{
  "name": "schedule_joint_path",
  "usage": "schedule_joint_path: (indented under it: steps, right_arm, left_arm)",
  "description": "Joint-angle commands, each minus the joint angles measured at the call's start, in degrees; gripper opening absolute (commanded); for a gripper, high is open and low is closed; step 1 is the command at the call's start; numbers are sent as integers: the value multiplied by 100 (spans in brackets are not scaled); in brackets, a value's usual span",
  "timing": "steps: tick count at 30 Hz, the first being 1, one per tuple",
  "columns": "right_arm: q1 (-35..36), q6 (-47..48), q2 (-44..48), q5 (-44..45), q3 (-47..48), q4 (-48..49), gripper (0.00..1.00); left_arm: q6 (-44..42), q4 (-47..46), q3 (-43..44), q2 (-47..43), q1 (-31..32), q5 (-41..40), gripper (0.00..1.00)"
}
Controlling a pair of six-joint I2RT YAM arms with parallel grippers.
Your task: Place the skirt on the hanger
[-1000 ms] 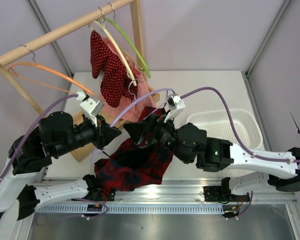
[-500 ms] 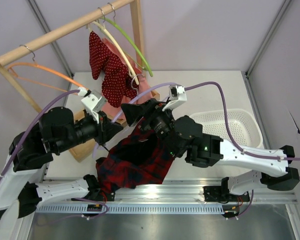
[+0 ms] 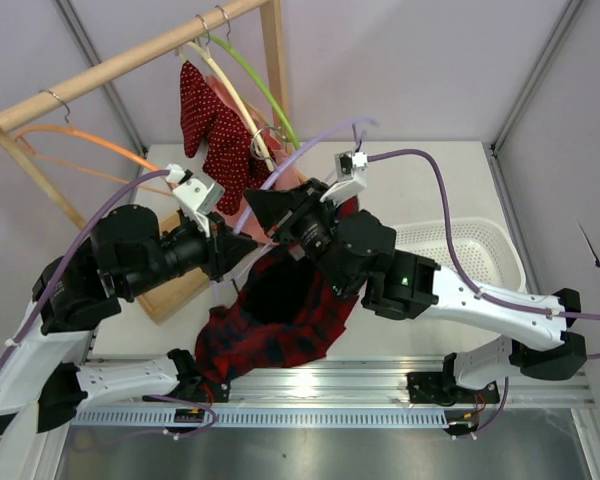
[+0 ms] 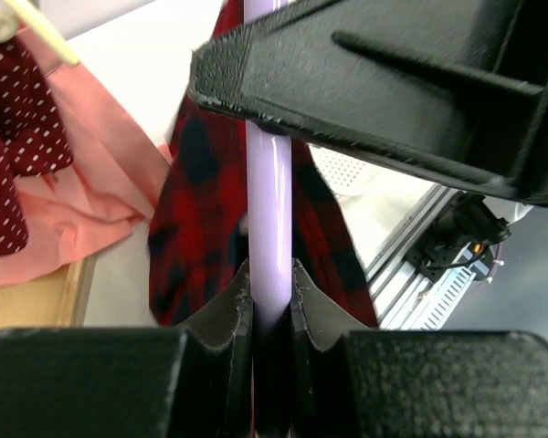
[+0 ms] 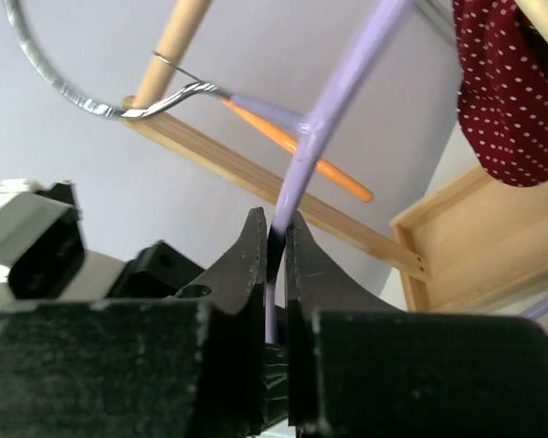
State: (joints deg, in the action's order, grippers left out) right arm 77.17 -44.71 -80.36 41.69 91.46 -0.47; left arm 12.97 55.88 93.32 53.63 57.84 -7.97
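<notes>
The red and navy plaid skirt (image 3: 280, 325) hangs in a bunch below both grippers, its lower edge clear of the table; it also shows behind the bar in the left wrist view (image 4: 187, 210). My left gripper (image 4: 272, 274) is shut on the lavender bar of the hanger (image 4: 269, 201). The right gripper (image 5: 276, 224) is shut on a thin lavender arm of the same hanger (image 5: 303, 151), just below its neck, and the metal hook (image 5: 73, 99) curves away up and left. In the top view the left gripper (image 3: 242, 250) and right gripper (image 3: 270, 215) stand close together above the skirt.
A wooden rack (image 3: 130, 55) crosses the back left, carrying an orange hanger (image 3: 100, 145), cream and green hangers (image 3: 265, 95) and a red white-dotted garment (image 3: 215, 135) over a pink one (image 4: 91, 173). A white basket (image 3: 480, 250) sits at the right.
The right gripper has moved up and to the left and closed on the hanger's arm. The left arm has risen towards the rack, and the skirt has lifted with the hanger.
</notes>
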Motion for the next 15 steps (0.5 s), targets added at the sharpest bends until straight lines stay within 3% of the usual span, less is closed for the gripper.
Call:
schedule_joint_path:
  steps: [1,5,6,10,11,12,15]
  right_arm:
    - [-184,392,160,-99,83,-682,0]
    - [-526,429,485,-503,-5,-1024,0]
    - [-658,428,564,-730,-66,-1069,0]
    - [-1273,419,907,-1749,-146,-1472,0]
    - [-1335,410,951,-1865,-85,-1595,0]
    - [-1405,402,995,-2006,-85,-1736,0]
    - [-1608,366,1110,-2542,-6,-2061,0]
  left_arm:
    - [-260,-1008,55,-36,43,471,7]
    - [-392,-1105,64,-194,43,498,29]
    - [-418,-1114,90,-221,43,498,45]
    - [-550,-965,414,-265,43,296,78]
    - [-559,-939,581,-265,43,148,93]
    - [-576,-930,695,-256,34,68,97]
    - [-778,-1140,837,-283,34,-135,99]
